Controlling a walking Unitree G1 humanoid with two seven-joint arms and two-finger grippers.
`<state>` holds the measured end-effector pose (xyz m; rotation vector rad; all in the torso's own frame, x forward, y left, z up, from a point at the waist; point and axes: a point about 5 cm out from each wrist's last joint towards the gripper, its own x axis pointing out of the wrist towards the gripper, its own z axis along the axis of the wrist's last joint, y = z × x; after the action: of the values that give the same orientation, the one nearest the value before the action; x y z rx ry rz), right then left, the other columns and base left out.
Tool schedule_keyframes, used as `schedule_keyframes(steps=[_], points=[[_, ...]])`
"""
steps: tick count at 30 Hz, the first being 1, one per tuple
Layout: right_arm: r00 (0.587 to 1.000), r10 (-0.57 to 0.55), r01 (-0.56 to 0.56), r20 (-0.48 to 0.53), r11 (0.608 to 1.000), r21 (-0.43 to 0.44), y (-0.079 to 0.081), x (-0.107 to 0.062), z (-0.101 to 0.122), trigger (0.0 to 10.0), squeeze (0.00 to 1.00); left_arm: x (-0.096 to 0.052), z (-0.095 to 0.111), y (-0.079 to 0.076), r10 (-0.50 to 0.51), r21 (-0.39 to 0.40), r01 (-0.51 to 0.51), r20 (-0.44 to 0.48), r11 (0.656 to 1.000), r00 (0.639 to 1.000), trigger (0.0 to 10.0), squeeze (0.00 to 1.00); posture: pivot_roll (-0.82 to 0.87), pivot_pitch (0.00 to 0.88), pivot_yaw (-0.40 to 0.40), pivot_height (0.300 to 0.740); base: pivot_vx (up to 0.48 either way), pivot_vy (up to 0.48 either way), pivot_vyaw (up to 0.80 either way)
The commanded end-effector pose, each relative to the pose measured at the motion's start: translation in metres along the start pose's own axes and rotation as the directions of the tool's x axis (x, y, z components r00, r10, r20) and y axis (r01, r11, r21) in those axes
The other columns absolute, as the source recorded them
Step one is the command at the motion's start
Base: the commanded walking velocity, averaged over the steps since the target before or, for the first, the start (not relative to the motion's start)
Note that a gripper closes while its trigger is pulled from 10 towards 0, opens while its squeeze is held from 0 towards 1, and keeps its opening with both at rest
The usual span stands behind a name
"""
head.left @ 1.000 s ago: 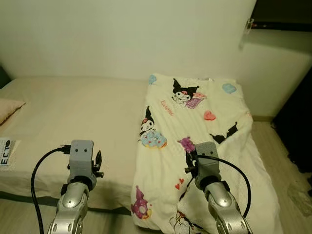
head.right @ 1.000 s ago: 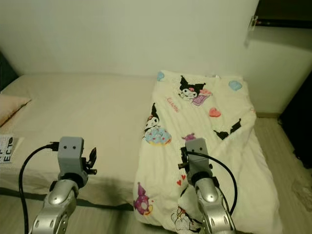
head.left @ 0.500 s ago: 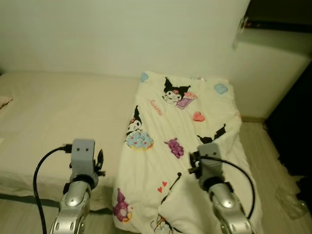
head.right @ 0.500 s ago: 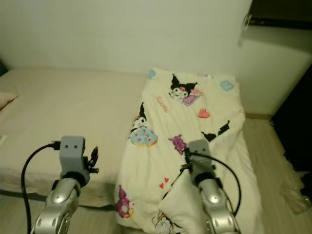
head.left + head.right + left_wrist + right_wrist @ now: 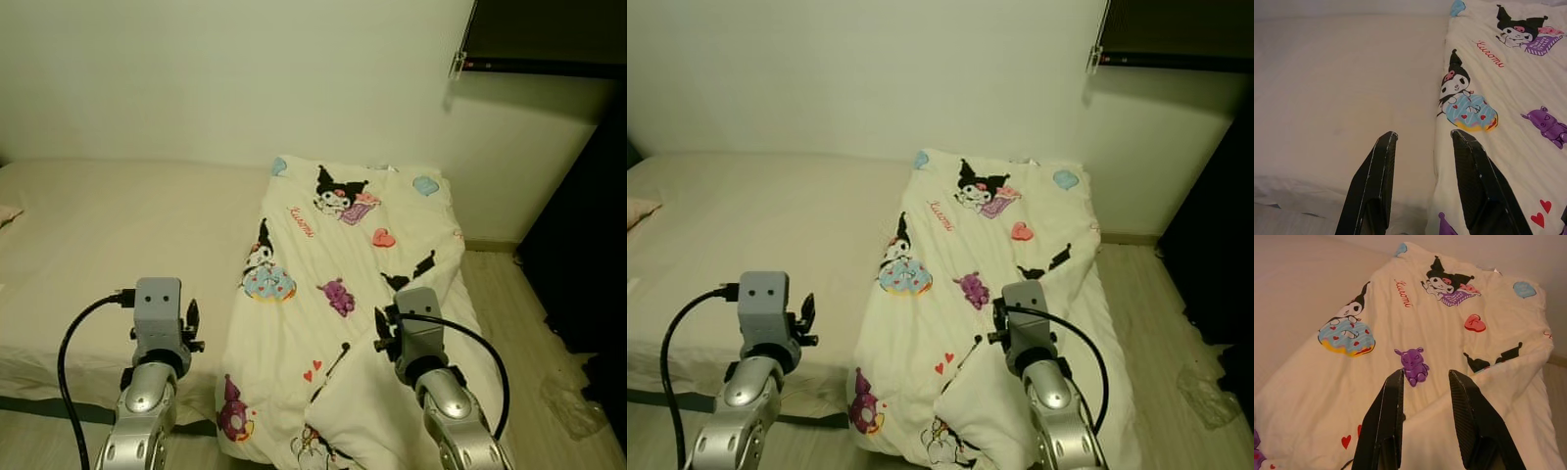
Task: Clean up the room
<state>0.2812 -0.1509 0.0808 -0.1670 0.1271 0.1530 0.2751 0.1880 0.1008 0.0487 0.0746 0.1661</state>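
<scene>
Both grippers stay raised over bed partly draped by blanket (image 5: 343, 245).

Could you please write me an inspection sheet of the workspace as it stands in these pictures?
Surface: bed with a plain beige sheet, against the wall.
Job's things: cartoon-print blanket covers the bed's right part and hangs over its near edge.
Clutter: crumpled clear wrapper on the wooden floor, right.
Grippers: left tool open beside the blanket's left edge; right tool open above the blanket, holding nothing.
Cables: black cable loops from the left wrist; another from the right wrist.
Surroundings: white wall, dark furniture at right.
</scene>
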Motion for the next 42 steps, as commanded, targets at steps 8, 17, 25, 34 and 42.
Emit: schedule_keyframes(steps=[8,17,25,34,42], points=[[1.0,-0.012,0.012,-0.011,1.0,0.012,0.0,0.0,-0.001,10.0,0.0,-0.001,-0.003,-0.002,-0.03,0.015,0.03,-0.001,0.999,1.0,10.0,0.0,-0.08,0.127,0.006,0.74,0.0,0.208,0.0],[0.999,-0.04,0.04,-0.003,0.999,0.014,-0.004,-0.001,0.001,10.0,0.0,-0.003,0.0,-0.007,-0.068,0.001,0.068,0.016,0.998,0.998,10.0,0.0,-0.08,0.13,0.009,0.74,0.0,0.0,0.0],[0.998,-0.062,0.062,0.007,0.997,0.048,-0.005,-0.001,0.002,10.0,0.0,-0.004,0.0,-0.009,-0.086,0.007,0.085,0.019,0.996,0.996,10.0,0.0,-0.08,0.132,0.011,0.74,0.0,0.0,0.0],[0.998,-0.061,0.06,0.007,0.996,0.059,-0.006,-0.001,0.002,10.0,0.0,-0.004,0.0,-0.009,-0.084,0.008,0.084,0.018,0.996,0.996,10.0,0.0,-0.08,0.132,0.012,0.74,0.0,0.0,-0.53],[0.999,-0.053,0.053,0.002,0.996,0.074,-0.005,-0.002,0.002,10.0,0.0,-0.004,0.0,-0.008,-0.085,0.009,0.085,0.017,0.996,0.996,10.0,0.0,-0.08,0.134,0.01,0.74,0.0,0.0,-0.8]])
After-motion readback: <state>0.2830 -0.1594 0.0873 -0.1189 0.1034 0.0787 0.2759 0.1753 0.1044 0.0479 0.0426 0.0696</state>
